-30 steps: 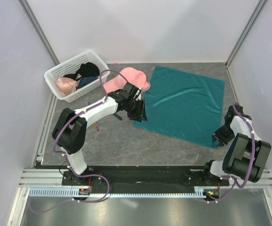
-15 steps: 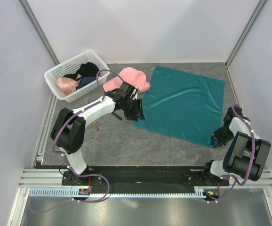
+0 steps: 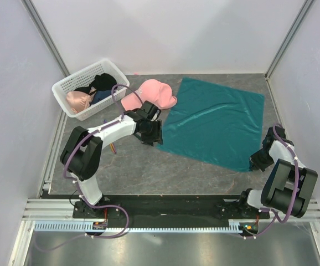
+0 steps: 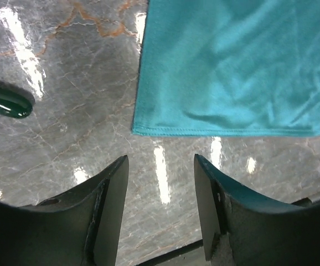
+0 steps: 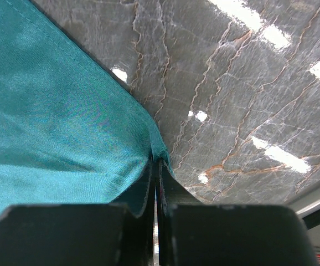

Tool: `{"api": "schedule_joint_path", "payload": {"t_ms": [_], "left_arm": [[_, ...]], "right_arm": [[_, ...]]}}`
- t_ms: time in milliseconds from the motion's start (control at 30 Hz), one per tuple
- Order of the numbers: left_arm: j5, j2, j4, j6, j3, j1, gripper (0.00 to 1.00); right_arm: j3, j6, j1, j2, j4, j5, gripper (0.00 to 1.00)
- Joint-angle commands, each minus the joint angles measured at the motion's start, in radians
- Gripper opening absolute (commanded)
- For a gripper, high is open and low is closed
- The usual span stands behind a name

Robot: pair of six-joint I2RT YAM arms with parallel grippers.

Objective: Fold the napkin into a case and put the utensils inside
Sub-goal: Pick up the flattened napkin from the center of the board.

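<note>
The teal napkin (image 3: 215, 124) lies spread flat on the grey marble table. My left gripper (image 3: 152, 136) hovers just off the napkin's near-left corner (image 4: 137, 131). In the left wrist view this gripper (image 4: 160, 160) is open, with only bare table between its fingers. My right gripper (image 3: 258, 161) sits at the near-right corner; in its wrist view the gripper (image 5: 155, 162) is shut on the napkin's hem (image 5: 159, 145). A dark green utensil end (image 4: 5, 101) lies left of the left gripper. A thin purple-and-orange utensil (image 3: 112, 148) lies beside the left arm.
A pink cap (image 3: 151, 93) rests just beyond the left gripper, touching the napkin's left edge. A white plastic basket (image 3: 66, 83) holding clothes stands at the back left. Walls close the table in on the left, right and far sides.
The left gripper has backed leftward off the napkin's near-left corner and opened wider. The right gripper has shut on the near-right corner.
</note>
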Motion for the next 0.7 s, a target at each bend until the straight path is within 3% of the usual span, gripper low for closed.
{"api": "schedule_joint_path", "payload": {"t_ms": [0, 667], "left_arm": [[-0.044, 0.047, -0.001, -0.053, 0.043, -0.003, 0.55], [-0.263, 0.176, -0.040, -0.087, 0.101, -0.088, 0.43]], "right_arm": [[-0.022, -0.009, -0.004, -0.001, 0.021, 0.002, 0.00], [0.006, -0.015, -0.004, -0.053, 0.004, -0.032, 0.00]]}}
